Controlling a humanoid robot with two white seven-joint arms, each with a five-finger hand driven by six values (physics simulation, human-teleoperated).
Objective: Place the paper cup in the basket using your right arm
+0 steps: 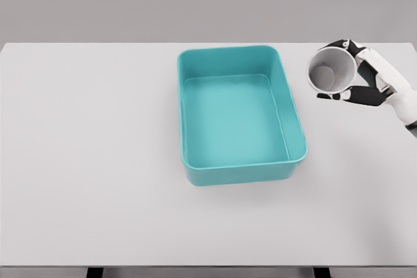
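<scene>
A white paper cup (331,71) is held at the right of the table, tilted so its open mouth faces me. My right hand (355,73) wraps it from the right side, with fingers above and the thumb below its rim. The teal basket (296,122), a rectangular tub, sits in the middle of the table just left of the cup, with nothing inside it. The cup's rim lies a short way right of the basket's far right corner. My left arm does not show.
The white table (91,161) spreads wide around the basket. Its front edge runs along the bottom of the picture, and a grey wall stands behind the far edge.
</scene>
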